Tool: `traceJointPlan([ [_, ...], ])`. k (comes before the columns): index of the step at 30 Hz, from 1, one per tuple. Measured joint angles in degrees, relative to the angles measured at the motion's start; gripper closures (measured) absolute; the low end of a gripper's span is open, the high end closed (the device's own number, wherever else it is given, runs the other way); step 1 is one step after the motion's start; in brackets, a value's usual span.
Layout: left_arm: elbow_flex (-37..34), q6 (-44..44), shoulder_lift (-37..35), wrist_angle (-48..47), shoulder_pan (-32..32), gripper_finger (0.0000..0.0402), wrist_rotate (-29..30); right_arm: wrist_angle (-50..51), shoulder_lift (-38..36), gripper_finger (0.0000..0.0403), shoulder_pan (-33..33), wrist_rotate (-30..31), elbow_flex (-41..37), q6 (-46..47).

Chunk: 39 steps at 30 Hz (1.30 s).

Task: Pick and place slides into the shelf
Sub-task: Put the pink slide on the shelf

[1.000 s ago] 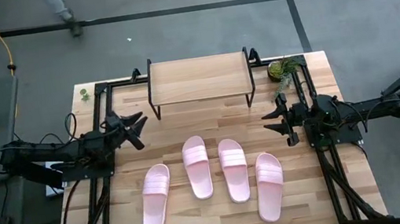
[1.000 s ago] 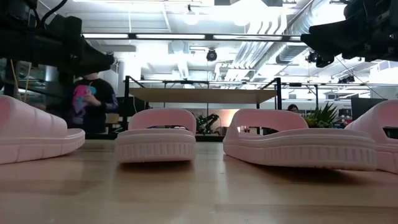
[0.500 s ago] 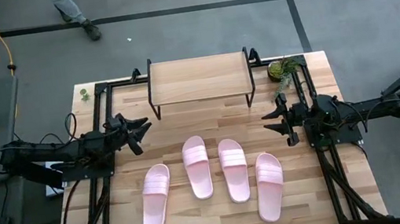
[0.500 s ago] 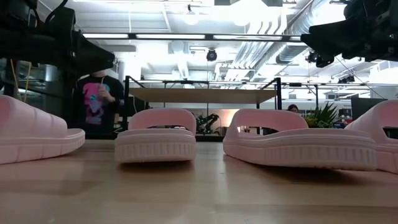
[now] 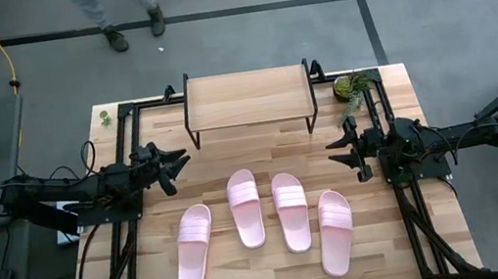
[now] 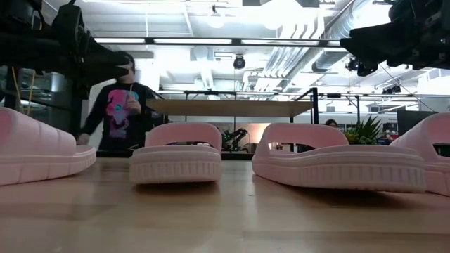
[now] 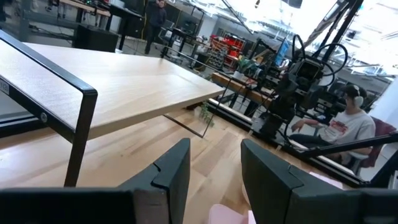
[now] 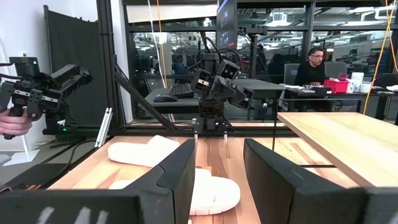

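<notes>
Four pale pink slides lie sole-down in a loose row on the near half of the table. The shelf, a light plank on thin black legs, stands at the far edge, its top bare. My left gripper hovers open off the shelf's left front corner, pointing toward the table's right. My right gripper hovers open near the shelf's right front leg, pointing left. In the left wrist view the shelf fills the left of the frame beyond the open fingers. The right wrist view shows two slides past the open fingers.
A small green plant sits at the table's far right corner beside the shelf. Black frame rails run along both table sides. A person walks on the floor beyond the far edge. Bare wood lies between shelf and slides.
My left gripper has turned about its wrist and edged slightly toward the table's near edge, staying open. The person beyond the far edge has walked rightward. The slides, the shelf and my right arm have kept still.
</notes>
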<state>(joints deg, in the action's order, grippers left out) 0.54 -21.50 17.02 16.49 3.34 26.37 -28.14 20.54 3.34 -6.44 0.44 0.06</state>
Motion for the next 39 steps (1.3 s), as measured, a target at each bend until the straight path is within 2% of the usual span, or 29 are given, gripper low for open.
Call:
traceJointPlan([
  [5, 0.01, 0.02, 0.0, 0.02, -0.01, 0.0273, 0.0, 0.08, -0.01, 0.0275, 0.0, -0.53, -0.01, 0.24],
  [14, 0.01, 0.11, 0.0, 3.34, 0.01, 0.0273, -0.02, 0.07, 0.0, 0.0275, 0.0, -0.44, 0.13, 6.91],
  [20, 0.01, 0.13, -0.01, 5.46, 0.0, 0.0273, -0.04, 0.14, -0.03, 0.0275, 0.0, -0.63, 2.83, 7.3],
  [27, 1.02, 0.2, 0.0, 6.43, 0.01, 0.0273, -0.58, 10.18, 0.16, 0.0275, 0.0, -0.45, 10.39, 3.89],
  [32, 5.76, 1.5, 0.1, 3.94, -0.01, 0.0273, -6.8, 18.48, 0.65, 0.0275, 0.0, -0.05, 17.29, 0.41],
  [39, 11.48, 1.73, 0.11, -2.74, -0.01, 0.0273, -17.94, 23.28, 4.21, 0.0275, 0.0, 0.42, 23.04, -3.62],
])
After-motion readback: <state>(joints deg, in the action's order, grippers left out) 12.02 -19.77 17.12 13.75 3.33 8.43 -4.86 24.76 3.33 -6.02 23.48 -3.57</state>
